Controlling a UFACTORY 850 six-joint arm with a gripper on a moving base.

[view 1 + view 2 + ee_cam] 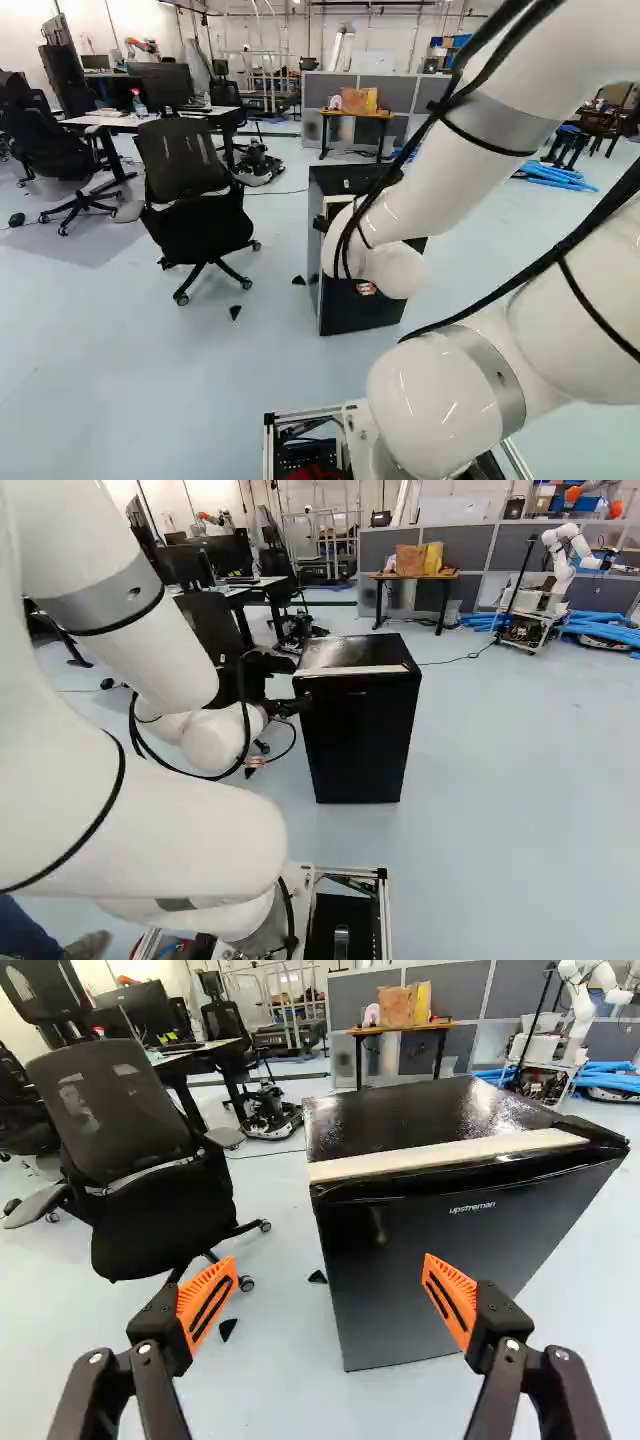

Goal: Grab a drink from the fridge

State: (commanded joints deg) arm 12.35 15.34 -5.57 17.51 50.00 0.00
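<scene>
Your gripper (pixel 325 1282) is spread wide, its two orange pads (pixel 200 1285) well apart with nothing held between them. Ahead of it you have the one black fridge (pixel 380 1290), standing on the floor; its single door (pixel 520 1225) looks shut, and a pale strip (pixel 450 1156) runs along the front edge of the top. You can't see any drink; it is presumably inside, so count none for now.

You seem to be at the approach, with the door to be opened first. Your next move calls for getting a finger to the door's free edge, likely the one nearer the chairs since the hinge seems to sit at the far corner, then pulling it clear before you reach in. Watch that you don't push the fridge instead of catching the edge.

Beside the fridge, count one near office chair (pixel 165 1200); an opening door or a swinging arm (pixel 440 170) might meet it. Two small dark wedges (pixel 318 1276) lie on the floor between chair and fridge. Farther off you have at least two more chairs (pixel 225 93), one white-topped desk (pixel 110 121) with one spray bottle (pixel 138 102), and one wooden table (pixel 375 1031) bearing a brown box (pixel 397 1006) and a yellow bag (pixel 422 1000). You can also make out another robot (pixel 562 560) beyond, well apart from your work.
</scene>
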